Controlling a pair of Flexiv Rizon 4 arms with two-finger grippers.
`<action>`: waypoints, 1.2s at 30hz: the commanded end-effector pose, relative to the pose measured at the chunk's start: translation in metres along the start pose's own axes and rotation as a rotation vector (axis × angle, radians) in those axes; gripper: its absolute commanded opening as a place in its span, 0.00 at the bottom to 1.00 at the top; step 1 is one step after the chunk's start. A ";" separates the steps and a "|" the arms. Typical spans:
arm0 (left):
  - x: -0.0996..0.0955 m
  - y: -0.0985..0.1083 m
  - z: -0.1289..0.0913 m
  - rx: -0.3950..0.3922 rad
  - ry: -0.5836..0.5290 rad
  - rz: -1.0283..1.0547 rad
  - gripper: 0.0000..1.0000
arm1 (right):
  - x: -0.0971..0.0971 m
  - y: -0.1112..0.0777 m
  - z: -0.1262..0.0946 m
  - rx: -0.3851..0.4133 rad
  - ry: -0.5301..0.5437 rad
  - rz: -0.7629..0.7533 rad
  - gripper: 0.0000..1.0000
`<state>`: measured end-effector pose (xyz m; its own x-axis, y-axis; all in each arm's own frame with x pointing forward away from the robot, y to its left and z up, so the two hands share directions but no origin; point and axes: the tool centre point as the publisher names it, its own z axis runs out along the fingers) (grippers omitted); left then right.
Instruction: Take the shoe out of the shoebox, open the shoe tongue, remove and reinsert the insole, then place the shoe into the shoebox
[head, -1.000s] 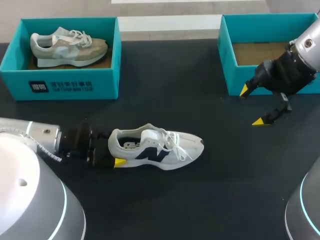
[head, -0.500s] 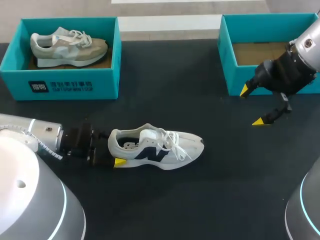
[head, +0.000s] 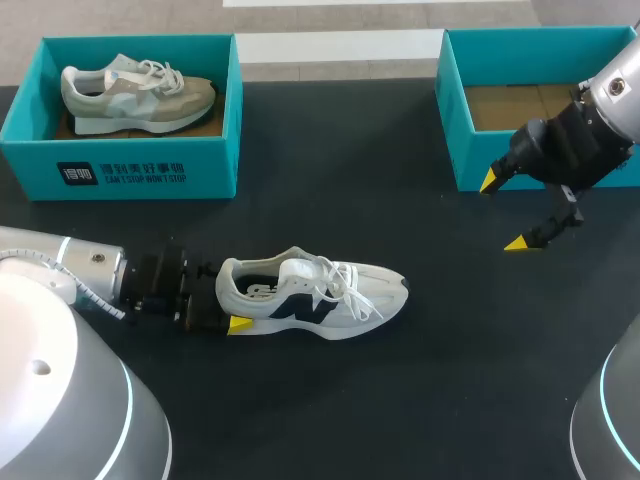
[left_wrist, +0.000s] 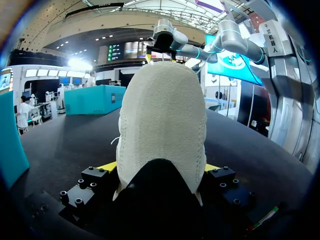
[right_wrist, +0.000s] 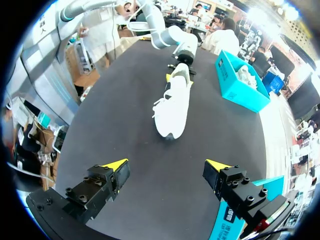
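Note:
A white shoe (head: 312, 295) with a dark side mark lies on its sole on the black table, toe pointing right, laces tied. My left gripper (head: 230, 300) sits at its heel, one finger on each side, shut on the shoe's heel (left_wrist: 162, 125); the far yellow tip is hidden in the head view. My right gripper (head: 503, 212) hangs open and empty just in front of the empty teal shoebox (head: 450, 120) at the back right. From the right wrist, the shoe (right_wrist: 175, 102) lies well ahead of that gripper (right_wrist: 166, 165).
A second teal box (head: 120, 170) at the back left holds a grey shoe (head: 135, 90). Bare black tabletop (head: 440, 380) spreads between the white shoe and my right gripper.

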<state>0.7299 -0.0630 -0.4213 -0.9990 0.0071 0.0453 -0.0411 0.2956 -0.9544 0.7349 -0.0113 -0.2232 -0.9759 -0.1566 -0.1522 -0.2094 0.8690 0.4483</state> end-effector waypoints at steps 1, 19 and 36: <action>-0.002 0.007 0.003 -0.001 0.001 0.000 0.00 | -0.014 0.005 -0.003 0.036 -0.048 0.235 1.00; -0.002 0.007 0.003 -0.001 0.001 0.000 0.00 | -0.022 0.027 -0.004 0.054 -0.271 0.678 1.00; -0.002 0.007 0.003 -0.001 0.001 0.000 0.00 | -0.031 0.070 0.056 0.069 -0.431 0.990 1.00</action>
<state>0.7299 -0.0630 -0.4213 -0.9990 0.0058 0.0448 -0.0411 0.2950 -0.9546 0.7450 0.0481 -0.2174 -0.6970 0.7170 0.0099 0.6241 0.5997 0.5008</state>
